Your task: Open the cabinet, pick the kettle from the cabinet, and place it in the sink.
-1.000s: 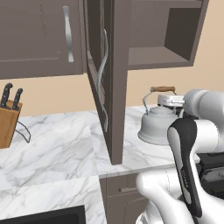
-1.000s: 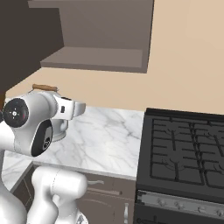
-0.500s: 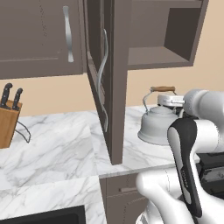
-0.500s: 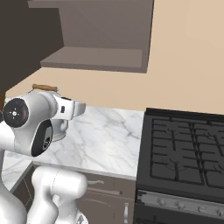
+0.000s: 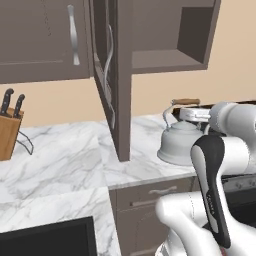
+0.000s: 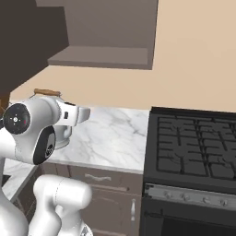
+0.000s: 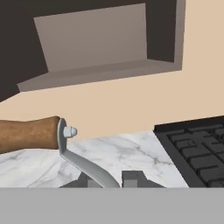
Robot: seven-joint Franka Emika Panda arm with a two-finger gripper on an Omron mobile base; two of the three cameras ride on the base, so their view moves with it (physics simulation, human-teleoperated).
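Kettle (image 5: pixel 178 142) handle strut between clamped end effector (image 7: pixel 111 178) fingertips, above counter (image 5: pixel 65 160).

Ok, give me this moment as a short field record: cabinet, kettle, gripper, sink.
cabinet: door open, shelf bare
kettle: out of the cabinet, over the marble counter beside the stove; contact with counter unclear
gripper: shut on kettle, at the metal arm of its handle
sink: black corner at lower left, kettle not in it

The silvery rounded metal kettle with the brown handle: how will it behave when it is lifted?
The silvery rounded metal kettle looks rigid, so it should keep its shape. Held by its thin arched handle, it may swing or tilt. Its smooth, rounded body would probably be slippery.
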